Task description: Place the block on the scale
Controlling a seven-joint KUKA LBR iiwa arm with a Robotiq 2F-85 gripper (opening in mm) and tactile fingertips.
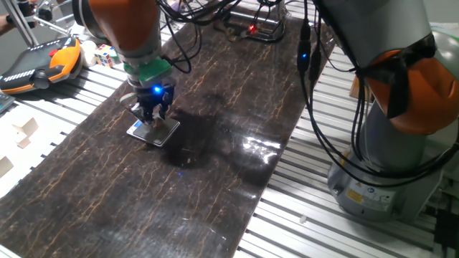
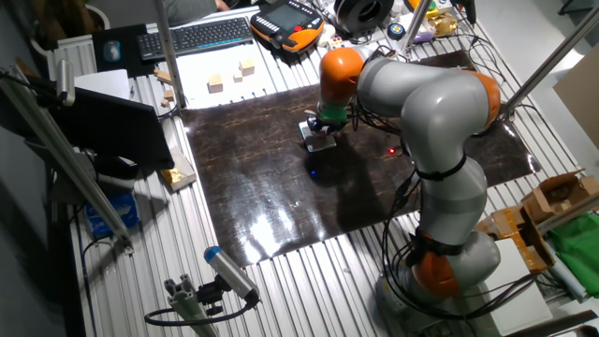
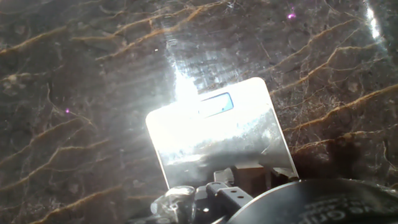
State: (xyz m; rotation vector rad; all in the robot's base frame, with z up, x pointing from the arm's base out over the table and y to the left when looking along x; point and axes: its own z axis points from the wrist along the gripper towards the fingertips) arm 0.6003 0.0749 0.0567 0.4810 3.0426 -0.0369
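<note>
One arm is working here, and its black two-finger gripper [image 1: 153,115] is hanging low over the small flat square pocket scale with the silver rim [image 1: 154,132]. Tiny tan wooden cubes are showing near the keyboard; another is sitting between the fingers, and the jaws are standing partly open. In the hand view the scale [image 3: 217,134] is glaring white under reflected light, its small display window facing the camera. Judged from the task, such a block would be light, stiff and unbreakable, best pinched on two opposite flat faces. The dark marbled glossy mat [image 1: 215,165] is lying on a slatted aluminium table [image 1: 301,215]. Left and behind, an orange-and-black handheld controller [image 1: 39,63] is resting.
</note>
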